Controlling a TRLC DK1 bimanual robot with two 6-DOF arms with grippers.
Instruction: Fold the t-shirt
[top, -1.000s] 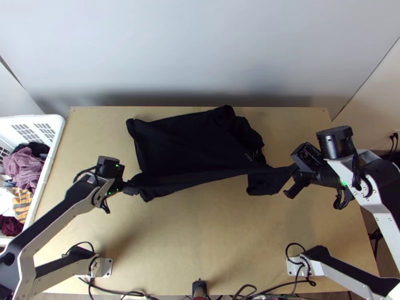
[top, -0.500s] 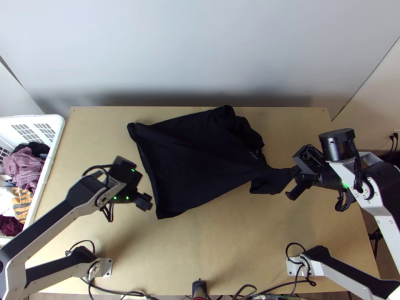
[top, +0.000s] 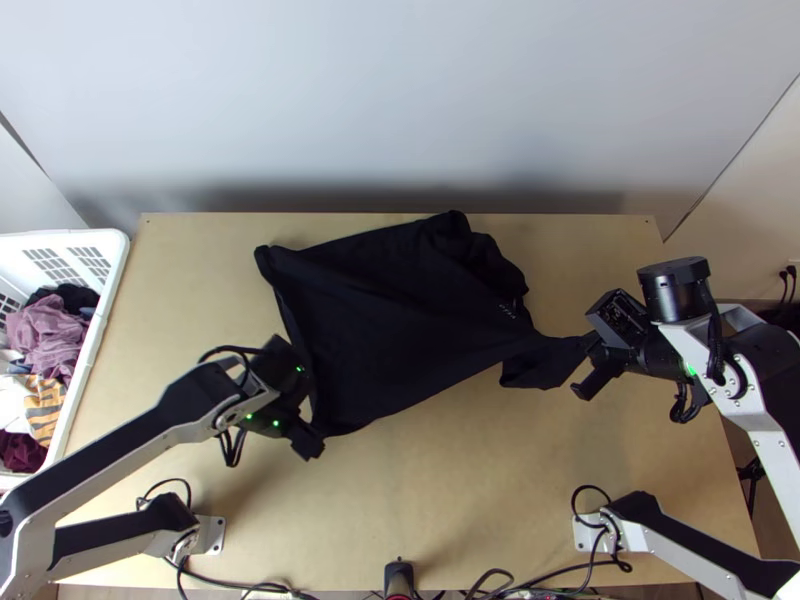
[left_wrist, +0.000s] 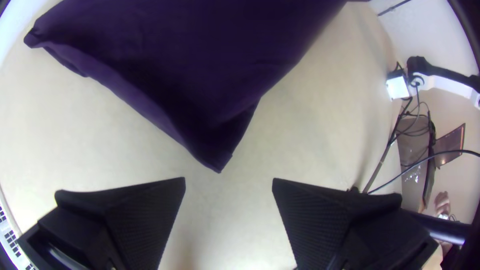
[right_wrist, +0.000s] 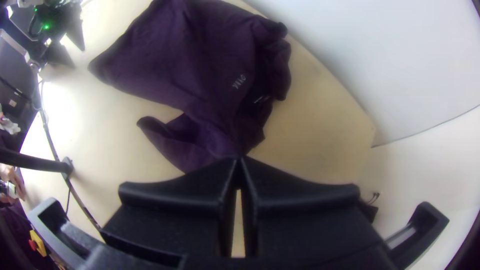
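Pale wood table (top: 450, 500) is running up to a plain white wall (top: 400, 90), and a black T-shirt (top: 400, 310) is lying across its middle, mostly spread but skewed, bunching toward the far right. The right claw (right_wrist: 239, 159) is clamping a gathered end of it, probably a sleeve. The left claw (left_wrist: 229, 180) is hanging beside the near-left corner (left_wrist: 217, 157), its fingers apart, with no cloth between them. Gripping that corner is seeming to be the step in hand. Doing it well is probably calling for centring the gap on the tip, dipping low enough to catch every layer, then closing without shoving the hem inward. The right claw is best serving as an anchor; pulling before both grips are secure is risking a slip or deeper slanting creases.
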